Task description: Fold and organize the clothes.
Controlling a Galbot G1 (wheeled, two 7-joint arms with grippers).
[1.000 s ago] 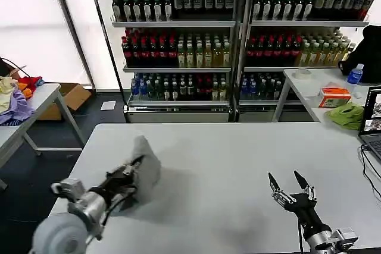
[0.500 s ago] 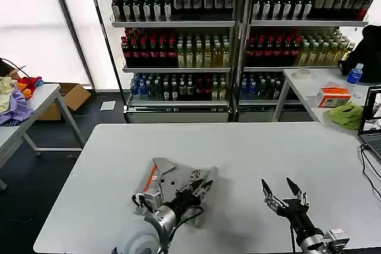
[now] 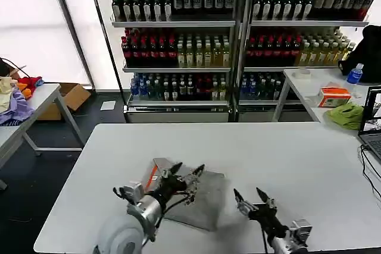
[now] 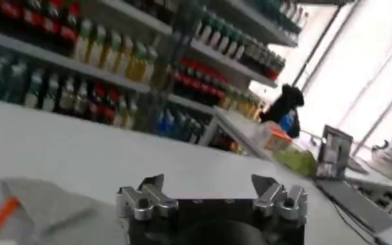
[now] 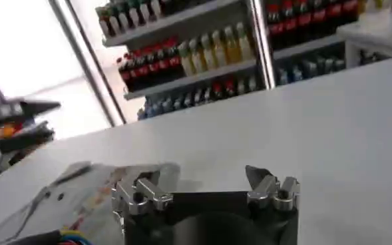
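A light grey collared shirt lies folded flat on the white table, near its front edge, with orange lining showing at its left end. My left gripper hovers open just over the shirt's upper left part, holding nothing. My right gripper stands open just right of the shirt, above bare table. In the left wrist view the open left gripper has the shirt off to one side. In the right wrist view the open right gripper has the shirt beside it.
Shelves of bottles stand behind the table. A side table at the left holds purple and orange garments. At the right, another table carries a lime-green cloth, an orange box and a laptop.
My left gripper swung the shirt from the table's left side to the middle front, then let go; the shirt now lies flat. My right gripper moved left toward it.
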